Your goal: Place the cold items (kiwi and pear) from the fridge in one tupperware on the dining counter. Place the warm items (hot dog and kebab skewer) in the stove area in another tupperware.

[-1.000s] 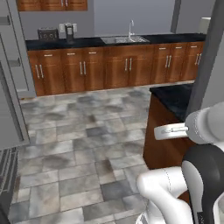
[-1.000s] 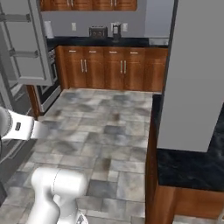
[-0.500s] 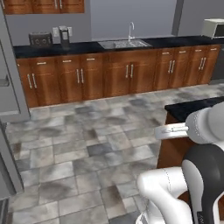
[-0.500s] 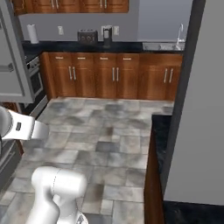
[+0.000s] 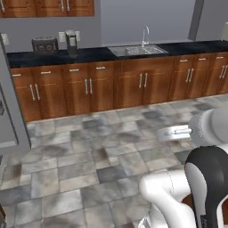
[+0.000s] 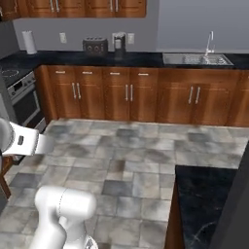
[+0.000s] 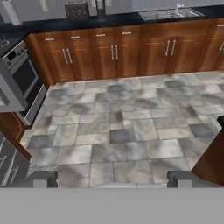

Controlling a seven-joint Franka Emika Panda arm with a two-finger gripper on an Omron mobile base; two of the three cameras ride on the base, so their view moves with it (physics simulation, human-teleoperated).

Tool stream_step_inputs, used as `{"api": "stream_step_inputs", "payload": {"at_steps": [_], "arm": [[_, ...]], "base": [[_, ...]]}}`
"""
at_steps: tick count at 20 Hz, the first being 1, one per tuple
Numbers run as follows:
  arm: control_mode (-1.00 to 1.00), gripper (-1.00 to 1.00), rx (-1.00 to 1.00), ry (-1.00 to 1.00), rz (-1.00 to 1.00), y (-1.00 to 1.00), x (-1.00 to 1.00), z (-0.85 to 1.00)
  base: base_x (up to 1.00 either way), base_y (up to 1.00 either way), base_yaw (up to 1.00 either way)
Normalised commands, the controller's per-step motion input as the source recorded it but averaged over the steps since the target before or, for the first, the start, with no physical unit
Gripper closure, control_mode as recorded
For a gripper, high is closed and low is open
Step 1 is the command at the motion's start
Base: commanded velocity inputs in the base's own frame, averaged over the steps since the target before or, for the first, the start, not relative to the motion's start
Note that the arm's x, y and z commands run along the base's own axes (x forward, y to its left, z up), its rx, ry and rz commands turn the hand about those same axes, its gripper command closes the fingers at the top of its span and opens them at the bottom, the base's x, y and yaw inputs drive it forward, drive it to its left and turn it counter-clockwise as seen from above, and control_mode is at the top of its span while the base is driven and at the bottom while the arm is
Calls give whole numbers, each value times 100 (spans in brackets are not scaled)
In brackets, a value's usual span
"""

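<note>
The two-finger gripper [image 7: 111, 178] is seen in the hand view with its two small dark finger tips [image 7: 41, 178] spread wide apart at the bottom of the picture, and nothing is held between them. It is pointed out over the grey stone-tiled floor [image 7: 127, 131] toward the run of brown wooden base cabinets [image 7: 118, 50]. None of the task's things, neither fruit, hot food nor tupperware, can be made out, so their place relative to the gripper cannot be told.

Along the far wall a black countertop [image 5: 89, 53] is carried by the cabinets. A steel sink with a curved tap [image 5: 138, 49] is set into it, and a dark toaster [image 5: 44, 44] and a small coffee machine [image 5: 71, 40] are stood on it near the wall. In the right base view a white paper-towel roll [image 6: 30, 43] is stood at the left end of the countertop, beside a stainless steel stove with an oven door [image 6: 22, 99]. A corner of a dark stone-topped counter with wooden sides [image 6: 204, 204] is seen at the lower right of that view. The white arm [image 5: 191, 187] is raised in the lower right of the left base view.

Against the earlier pictures the whole scene is shifted: the cabinet run is now faced more squarely and is seen nearer, and the grey fridge side at the left is largely passed out of view. This is a move of the base's cameras, not of the things.
</note>
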Motion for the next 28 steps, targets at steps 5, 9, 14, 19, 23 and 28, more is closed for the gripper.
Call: {"api": "stream_step_inputs", "payload": {"at_steps": [5, 9, 14, 19, 23, 28], "arm": [[100, -100, 0, 0, 0, 0, 0, 0], [100, -100, 0, 0, 0, 0, 0, 0], [100, -100, 0, 0, 0, 0, 0, 0], [100, -100, 0, 0, 0, 0, 0, 0], [100, -100, 0, 0, 0, 0, 0, 0], [100, -100, 0, 0, 0, 0, 0, 0]], "base": [[100, -9, 21], [100, -10, 32], [100, -18, 34], [100, -43, 36], [99, -43, 38], [99, -39, 39]]}}
